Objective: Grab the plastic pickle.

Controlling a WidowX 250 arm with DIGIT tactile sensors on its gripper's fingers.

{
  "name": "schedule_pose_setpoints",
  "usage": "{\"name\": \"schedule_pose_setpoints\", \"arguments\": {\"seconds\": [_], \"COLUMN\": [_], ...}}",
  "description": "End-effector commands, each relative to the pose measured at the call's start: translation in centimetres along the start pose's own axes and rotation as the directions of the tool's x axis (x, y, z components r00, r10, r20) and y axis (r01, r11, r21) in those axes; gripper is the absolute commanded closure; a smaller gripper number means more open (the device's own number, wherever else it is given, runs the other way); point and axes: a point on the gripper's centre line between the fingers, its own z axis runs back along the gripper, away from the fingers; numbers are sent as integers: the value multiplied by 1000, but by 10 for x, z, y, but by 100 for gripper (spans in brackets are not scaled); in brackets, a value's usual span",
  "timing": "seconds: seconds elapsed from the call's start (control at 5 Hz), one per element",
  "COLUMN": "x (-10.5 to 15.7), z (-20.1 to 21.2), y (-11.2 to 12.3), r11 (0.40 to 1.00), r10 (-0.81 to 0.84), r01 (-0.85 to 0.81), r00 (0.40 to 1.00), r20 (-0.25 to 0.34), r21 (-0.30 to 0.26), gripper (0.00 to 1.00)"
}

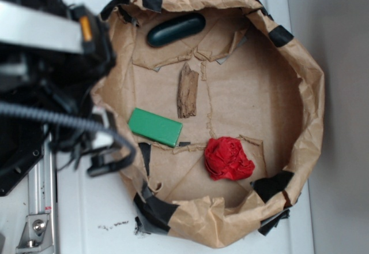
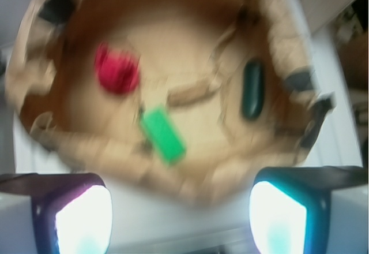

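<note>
The plastic pickle (image 1: 176, 29) is dark green, glossy and oval, lying at the far side of the brown paper bowl (image 1: 305, 92). In the wrist view the pickle (image 2: 252, 90) lies upright at the right of the bowl. My gripper (image 2: 180, 216) is open and empty, its two pads wide apart, outside the bowl's near rim over the white table. In the exterior view the gripper (image 1: 106, 150) sits at the bowl's left rim, well short of the pickle.
A flat bright green block (image 1: 154, 127) lies near the gripper. A brown wood piece (image 1: 187, 90) lies mid-bowl. A crumpled red ball (image 1: 228, 158) lies at the front. The bowl's paper walls (image 2: 34, 109), taped black, stand raised all round.
</note>
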Motion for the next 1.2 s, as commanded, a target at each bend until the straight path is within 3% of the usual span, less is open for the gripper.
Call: {"name": "schedule_pose_setpoints", "arguments": {"seconds": [0.0,0.6,1.0], "x": [36,54,53], "z": [-76,-126,-157], "y": [23,5,36], "r11": [982,978,970], "r10": [156,149,201], "r01": [-156,-144,-193], "r00": [988,989,979], "r20": [11,-23,-42], "r21": [110,149,150], "gripper": [0,0,0]}}
